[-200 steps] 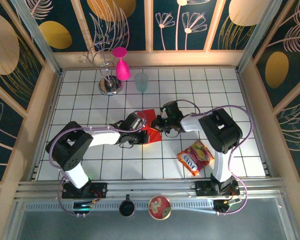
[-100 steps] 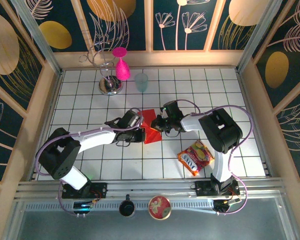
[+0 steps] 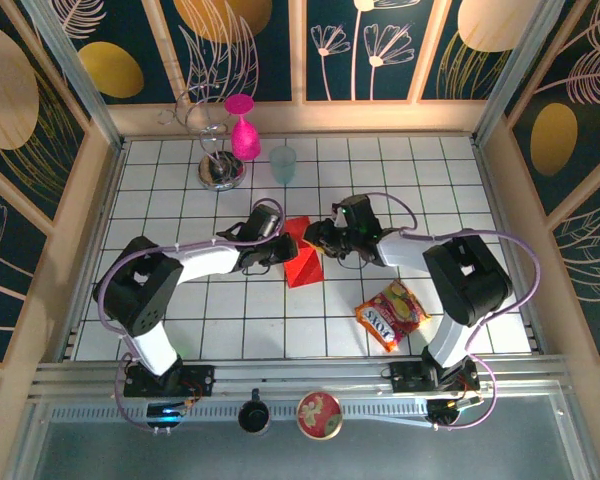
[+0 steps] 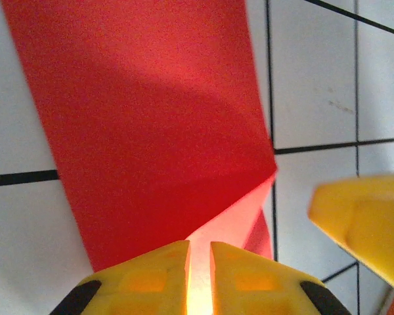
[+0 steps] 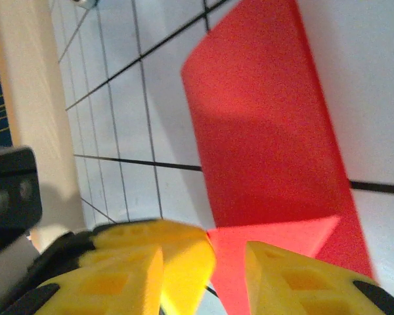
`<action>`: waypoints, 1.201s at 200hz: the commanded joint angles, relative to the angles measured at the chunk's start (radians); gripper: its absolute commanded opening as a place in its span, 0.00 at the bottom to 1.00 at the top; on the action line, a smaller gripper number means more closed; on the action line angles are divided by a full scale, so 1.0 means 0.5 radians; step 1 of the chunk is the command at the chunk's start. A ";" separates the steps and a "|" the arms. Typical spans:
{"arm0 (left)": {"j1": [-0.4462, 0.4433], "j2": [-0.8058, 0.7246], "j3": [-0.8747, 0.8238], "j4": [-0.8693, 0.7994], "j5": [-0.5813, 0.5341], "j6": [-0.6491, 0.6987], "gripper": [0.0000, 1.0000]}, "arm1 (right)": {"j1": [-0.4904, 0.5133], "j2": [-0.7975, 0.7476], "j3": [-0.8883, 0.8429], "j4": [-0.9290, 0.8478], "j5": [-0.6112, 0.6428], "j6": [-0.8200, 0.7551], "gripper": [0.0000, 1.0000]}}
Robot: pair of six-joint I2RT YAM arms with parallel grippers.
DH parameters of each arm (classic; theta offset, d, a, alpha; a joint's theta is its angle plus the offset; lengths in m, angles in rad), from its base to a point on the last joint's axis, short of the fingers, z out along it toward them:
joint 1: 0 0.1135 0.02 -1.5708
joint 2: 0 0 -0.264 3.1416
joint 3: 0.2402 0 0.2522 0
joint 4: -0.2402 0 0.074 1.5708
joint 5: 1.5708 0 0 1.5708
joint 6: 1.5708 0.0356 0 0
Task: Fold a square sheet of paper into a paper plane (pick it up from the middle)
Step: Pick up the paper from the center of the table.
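The left arm (image 3: 195, 262) starts at the bottom left of the top view and bends in toward the middle. The right arm (image 3: 420, 240) starts at the bottom right and bends in to meet it. Both reach down low. The left hand (image 3: 278, 248) and the right hand (image 3: 318, 238) point at each other, very near. The left hand's yellow fingers (image 4: 151, 279) have just a thin crack between them. The right hand's fingers (image 5: 289, 282) stand wider apart.

Bright, even overhead light on the white desk (image 3: 240, 330); wrist views close and soft, jaws blurred, broad shadow across red paper (image 4: 151, 98).
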 commanded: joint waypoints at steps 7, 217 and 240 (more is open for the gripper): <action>0.031 0.045 -0.017 0.138 -0.007 -0.103 0.18 | -0.004 -0.044 -0.059 -0.121 0.055 0.029 0.39; 0.083 -0.043 -0.231 0.236 -0.048 -0.211 0.25 | 0.044 0.247 0.053 0.088 -0.111 0.019 0.30; 0.086 -0.045 -0.238 0.213 -0.084 -0.216 0.24 | 0.043 0.222 0.041 0.018 -0.042 0.025 0.31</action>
